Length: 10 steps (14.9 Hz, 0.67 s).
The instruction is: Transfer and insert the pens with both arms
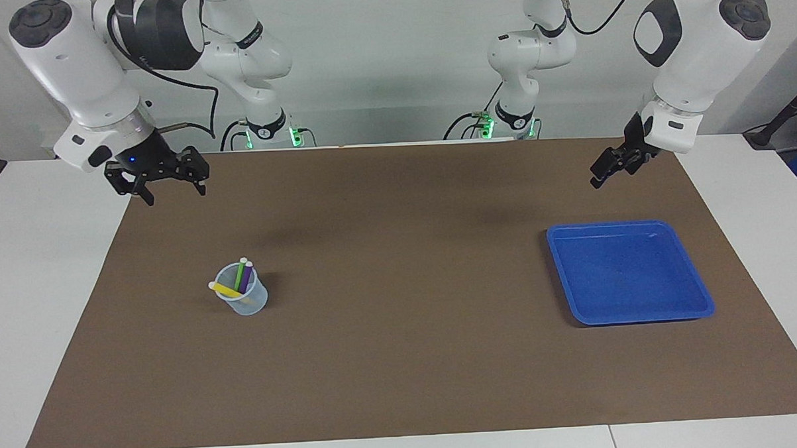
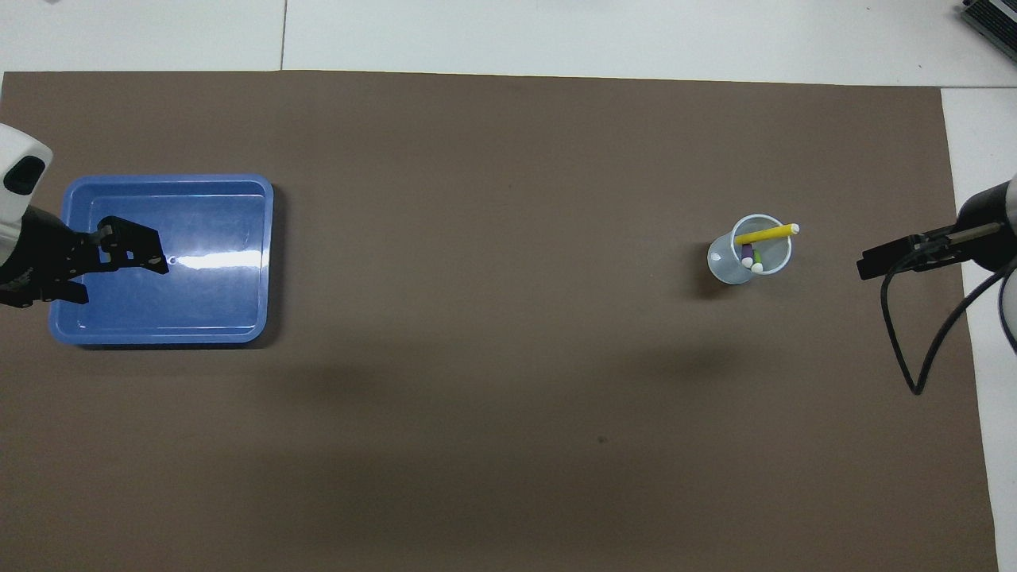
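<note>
The lower ends of the green pen [image 1: 240,274] and purple pen [image 1: 247,278] sit hidden inside the translucent cup [image 1: 250,302]. In the overhead view, the frame edge beside the blue tray [image 2: 266,262] cuts off the left arm behind its gripper.

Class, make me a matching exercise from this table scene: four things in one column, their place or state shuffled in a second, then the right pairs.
Things:
1. yellow pen
2. blue tray
3. clear cup
4. right claw

Places or states:
A. holds three pens
B. lies slanted across the cup's rim
C. open, in the air
D. holds nothing, at the left arm's end

Pairs: 1-B, 2-D, 3-A, 4-C
</note>
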{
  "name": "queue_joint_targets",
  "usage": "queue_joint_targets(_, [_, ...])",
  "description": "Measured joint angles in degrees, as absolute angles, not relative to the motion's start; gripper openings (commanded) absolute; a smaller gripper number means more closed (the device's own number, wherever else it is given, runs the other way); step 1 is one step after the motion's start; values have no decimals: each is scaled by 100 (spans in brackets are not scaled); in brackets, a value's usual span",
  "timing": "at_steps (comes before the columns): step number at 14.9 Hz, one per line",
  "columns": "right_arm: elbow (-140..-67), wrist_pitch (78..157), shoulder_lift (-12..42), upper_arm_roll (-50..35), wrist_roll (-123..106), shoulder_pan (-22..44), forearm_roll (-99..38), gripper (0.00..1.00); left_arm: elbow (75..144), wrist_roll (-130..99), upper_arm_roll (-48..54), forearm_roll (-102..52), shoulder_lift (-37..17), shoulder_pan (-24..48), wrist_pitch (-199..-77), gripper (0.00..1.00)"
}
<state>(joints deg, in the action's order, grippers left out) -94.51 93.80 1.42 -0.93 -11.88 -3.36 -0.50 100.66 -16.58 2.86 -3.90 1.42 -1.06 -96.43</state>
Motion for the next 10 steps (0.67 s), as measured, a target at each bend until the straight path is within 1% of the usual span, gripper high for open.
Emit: queue_joint_targets(10, [-9450, 9380, 142, -104, -1188, -335, -50, 100, 10027, -1290, 359, -390, 142, -100, -9651, 100])
